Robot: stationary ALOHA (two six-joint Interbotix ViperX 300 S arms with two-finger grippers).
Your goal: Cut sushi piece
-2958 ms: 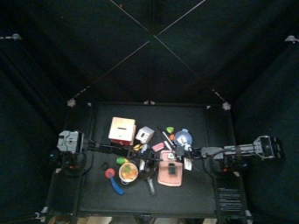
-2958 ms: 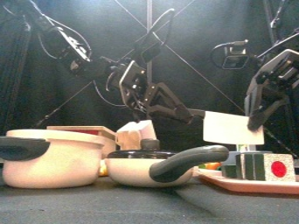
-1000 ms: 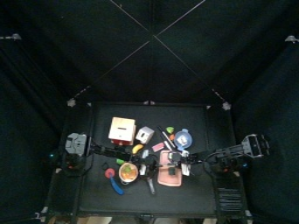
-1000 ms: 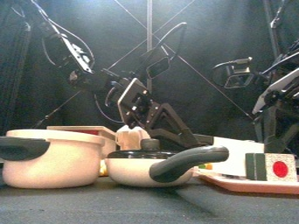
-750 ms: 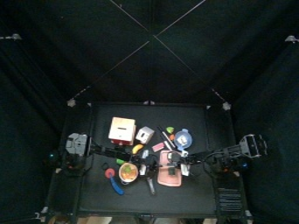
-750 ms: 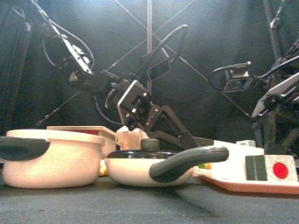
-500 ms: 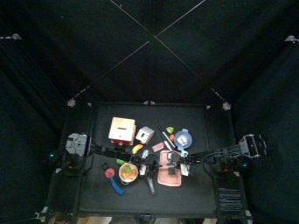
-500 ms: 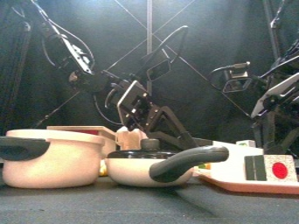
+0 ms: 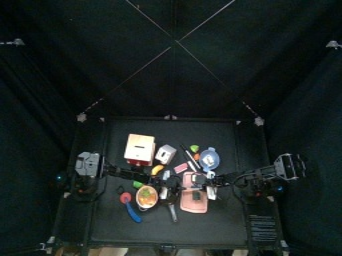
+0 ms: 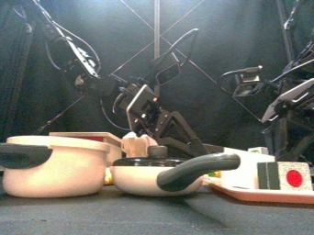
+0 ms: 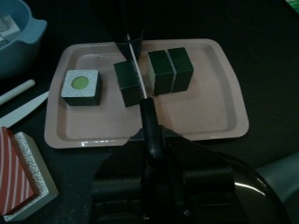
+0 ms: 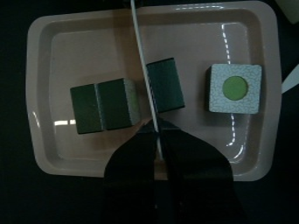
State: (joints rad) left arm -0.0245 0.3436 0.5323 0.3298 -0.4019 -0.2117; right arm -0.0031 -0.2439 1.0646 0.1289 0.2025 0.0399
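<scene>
My right tool point(image 12: 138, 52), clamped on a thin knife blade point(image 12: 136, 39), is down at the pink rectangular plastic tray point(image 12: 70, 35). The dark-green sushi slices point(image 12: 117, 101) lie in a row across the tray, on either side of the blade, which runs crosswise to that row. My left tool point(image 11: 129, 52) holds the same knife.

Top view: high, straight down, distant. Front: bench-level, close. Both wrist views look down closely on the pink tray point(image 11: 222, 96).
</scene>
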